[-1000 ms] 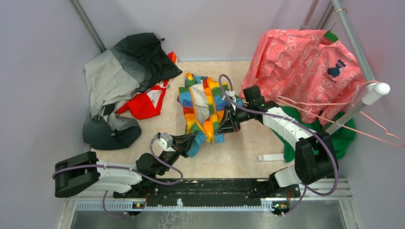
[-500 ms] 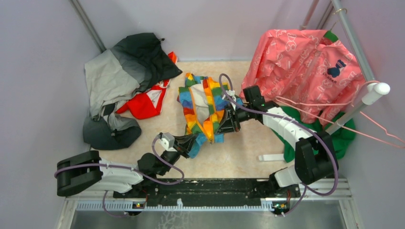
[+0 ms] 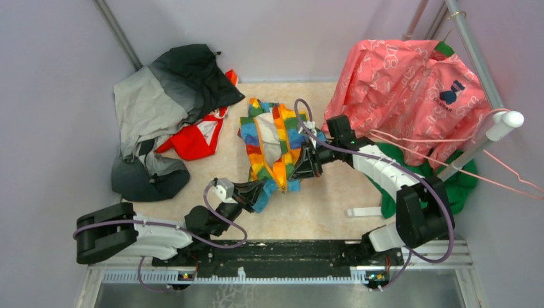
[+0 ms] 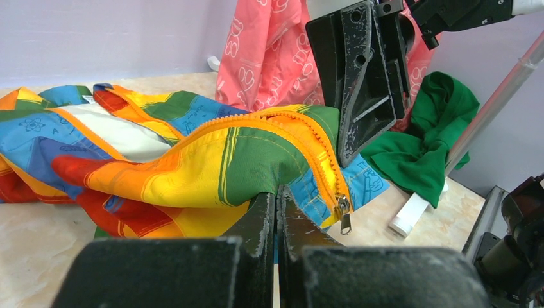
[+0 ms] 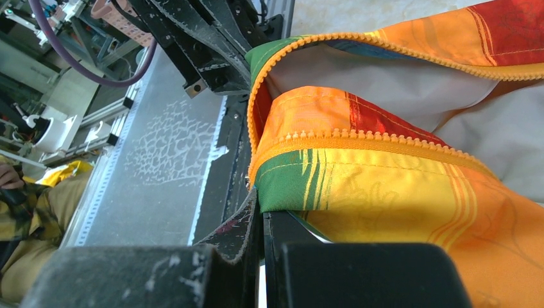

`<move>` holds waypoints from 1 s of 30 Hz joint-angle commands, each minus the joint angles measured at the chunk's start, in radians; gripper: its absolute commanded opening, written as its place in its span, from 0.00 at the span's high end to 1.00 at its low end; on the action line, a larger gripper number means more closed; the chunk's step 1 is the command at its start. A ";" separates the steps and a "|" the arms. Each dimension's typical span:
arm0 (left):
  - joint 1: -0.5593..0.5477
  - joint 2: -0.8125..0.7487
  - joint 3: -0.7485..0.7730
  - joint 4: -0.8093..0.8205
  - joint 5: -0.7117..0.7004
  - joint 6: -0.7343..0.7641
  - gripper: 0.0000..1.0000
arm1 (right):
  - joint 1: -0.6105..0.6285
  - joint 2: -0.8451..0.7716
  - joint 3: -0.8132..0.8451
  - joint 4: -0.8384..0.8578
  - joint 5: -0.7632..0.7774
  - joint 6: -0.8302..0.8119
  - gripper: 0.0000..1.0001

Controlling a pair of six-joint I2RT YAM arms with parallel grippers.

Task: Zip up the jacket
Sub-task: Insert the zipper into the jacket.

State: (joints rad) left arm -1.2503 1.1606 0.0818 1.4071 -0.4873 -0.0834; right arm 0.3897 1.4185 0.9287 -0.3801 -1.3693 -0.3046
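Note:
The rainbow-striped jacket [image 3: 274, 142] lies open at the table's middle, pale lining up. My left gripper [image 3: 262, 191] is shut on its lower hem; in the left wrist view [image 4: 277, 192] the jaws pinch green and blue fabric beside the orange zipper [image 4: 321, 151], whose metal slider [image 4: 344, 208] hangs at the bottom end. My right gripper [image 3: 301, 165] is shut on the jacket's right front edge; in the right wrist view [image 5: 262, 208] it pinches the green stripe under the orange zipper teeth [image 5: 359, 138]. The two zipper sides lie apart above the grip.
A grey-and-black jacket [image 3: 160, 109] over a red garment [image 3: 195, 138] lies at the back left. A pink patterned garment [image 3: 410, 83] hangs on a rack at the right, with green cloth [image 3: 459, 179] and a white block [image 3: 365, 211] below.
The left arm has barely moved with the hem in its grip since a second ago. The right arm has not moved.

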 commanded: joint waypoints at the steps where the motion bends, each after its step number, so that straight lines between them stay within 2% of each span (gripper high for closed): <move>1: -0.006 -0.003 0.010 0.058 -0.029 -0.025 1.00 | -0.002 -0.023 -0.001 0.043 -0.019 0.003 1.00; 30: -0.014 0.037 0.007 0.113 -0.059 -0.058 1.00 | -0.002 -0.026 -0.018 0.117 -0.023 0.078 1.00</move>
State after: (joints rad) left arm -1.2556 1.2015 0.0818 1.4384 -0.5236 -0.1303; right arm 0.3897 1.4185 0.9081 -0.3023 -1.3666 -0.2329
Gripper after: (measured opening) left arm 0.007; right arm 0.008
